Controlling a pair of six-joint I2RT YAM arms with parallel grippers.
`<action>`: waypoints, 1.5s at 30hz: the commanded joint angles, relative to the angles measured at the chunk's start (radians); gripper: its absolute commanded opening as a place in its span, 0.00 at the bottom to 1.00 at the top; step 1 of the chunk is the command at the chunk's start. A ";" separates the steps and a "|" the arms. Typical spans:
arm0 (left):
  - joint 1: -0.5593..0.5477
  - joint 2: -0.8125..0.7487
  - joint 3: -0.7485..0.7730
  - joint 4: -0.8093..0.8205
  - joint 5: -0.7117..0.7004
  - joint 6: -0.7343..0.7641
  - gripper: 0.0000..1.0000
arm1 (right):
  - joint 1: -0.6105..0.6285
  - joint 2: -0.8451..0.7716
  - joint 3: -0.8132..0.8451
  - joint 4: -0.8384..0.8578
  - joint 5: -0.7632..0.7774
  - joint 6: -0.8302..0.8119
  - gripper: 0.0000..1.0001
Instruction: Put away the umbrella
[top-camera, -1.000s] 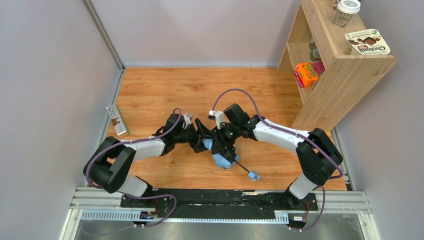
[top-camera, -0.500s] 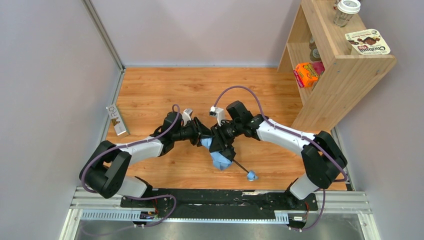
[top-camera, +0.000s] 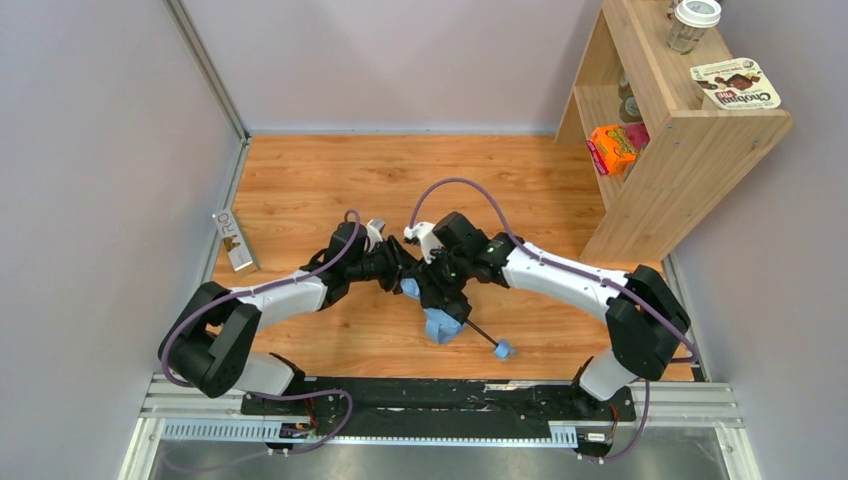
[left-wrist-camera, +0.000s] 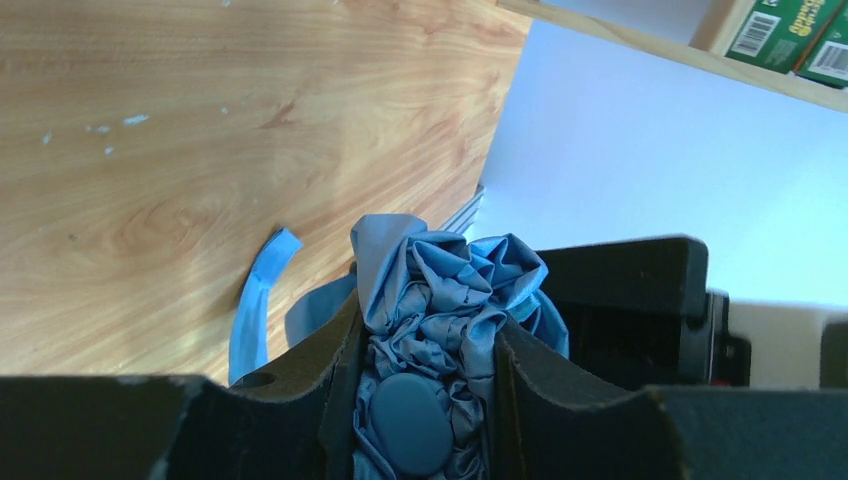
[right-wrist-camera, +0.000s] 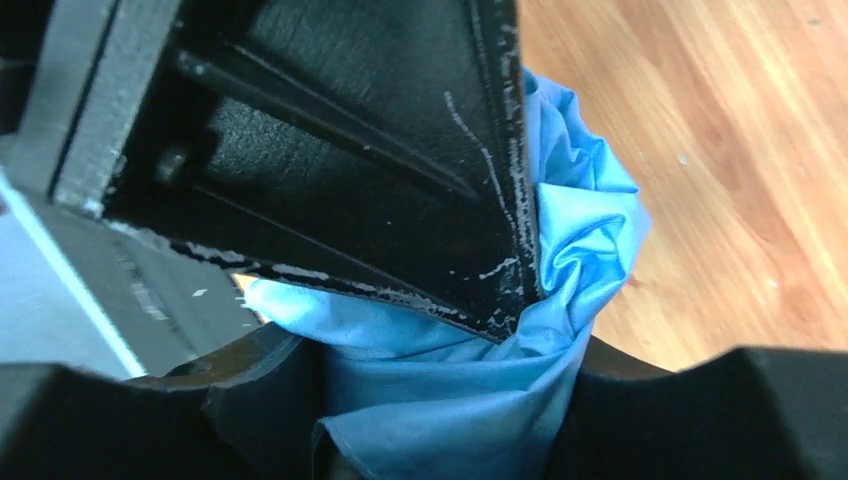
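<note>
- Across the wooden table, toward its near edge, we see both arms meeting; a shelf stands far right.
- The umbrella is held folded there (shaft slanting near-right), its canopy bunched between the grippers.
- Our left gripper pinches the crumpled canopy.
- Our right gripper clamps the same fabric, just beside the left one.
- The small blue handle sits by the table's near edge.

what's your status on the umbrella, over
Left gripper shut on umbrella canopy. Right gripper shut on same bunched fabric. Grippers crowded together; handle sticks out free.
</note>
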 joint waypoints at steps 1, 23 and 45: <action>0.001 0.020 0.059 -0.095 -0.120 -0.130 0.00 | 0.191 0.016 0.088 0.013 0.253 -0.155 0.55; 0.003 0.039 -0.025 0.129 -0.025 -0.198 0.19 | 0.251 0.022 0.058 0.088 0.510 -0.263 0.00; 0.004 -0.086 0.038 0.042 -0.076 0.072 0.74 | -0.182 -0.037 -0.059 0.513 -0.505 0.391 0.00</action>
